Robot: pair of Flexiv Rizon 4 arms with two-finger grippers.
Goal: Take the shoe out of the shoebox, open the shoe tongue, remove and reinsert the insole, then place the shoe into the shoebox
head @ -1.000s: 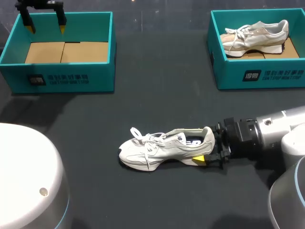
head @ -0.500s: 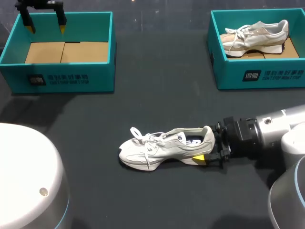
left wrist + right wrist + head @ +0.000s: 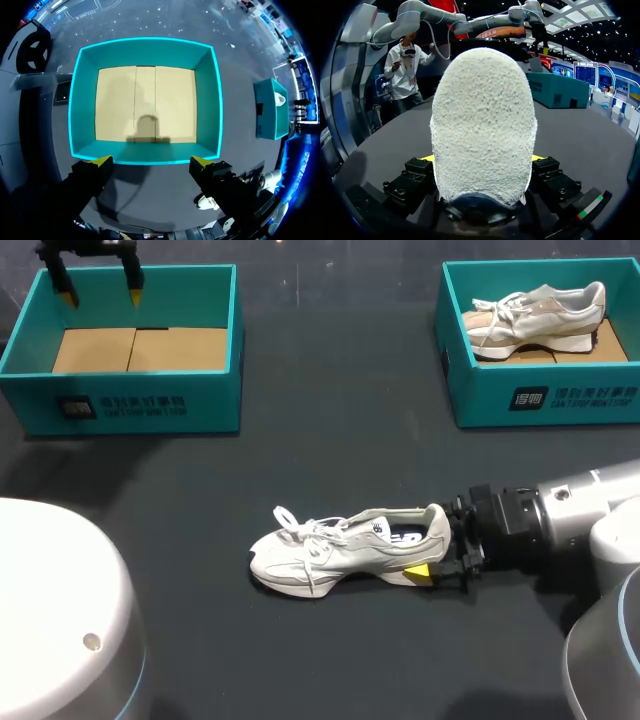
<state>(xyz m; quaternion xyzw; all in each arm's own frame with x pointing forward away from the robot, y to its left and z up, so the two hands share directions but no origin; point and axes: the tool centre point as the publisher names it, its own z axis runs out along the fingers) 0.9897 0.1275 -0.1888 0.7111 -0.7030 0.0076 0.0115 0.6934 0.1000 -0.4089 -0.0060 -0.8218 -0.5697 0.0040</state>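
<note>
Far on the left, the left gripper (image 3: 97,288) hangs over the back edge of a blue-green box (image 3: 215,400). Its two yellow-tipped fingers are spread wide and hold nothing. The box has only brown card on its floor, no shoe.

In the middle of the dark table (image 3: 330,440) lies the white shoe (image 3: 330,552). It is out of its box, with the toe to the left and the heel to the right. The laces look loose and floppy.

The right gripper (image 3: 440,558) is at the heel. In the right wrist view, the fuzzy heel sits between its fingers and both seem to press on it, so I think it grips the shoe.

On the far right is a second box (image 3: 600,405) with another shoe (image 3: 535,308) inside.

I think the first step is done, because the shoe is out. Opening the tongue looks like the next job. The right arm should hold the heel steady. The left arm is well away, so it would have to come over to the laces and pull the tongue up. Then the insole could come out.

Each box has a small label with white writing on its front wall. The shoe has a dark mark inside. I cannot make out the words.
</note>
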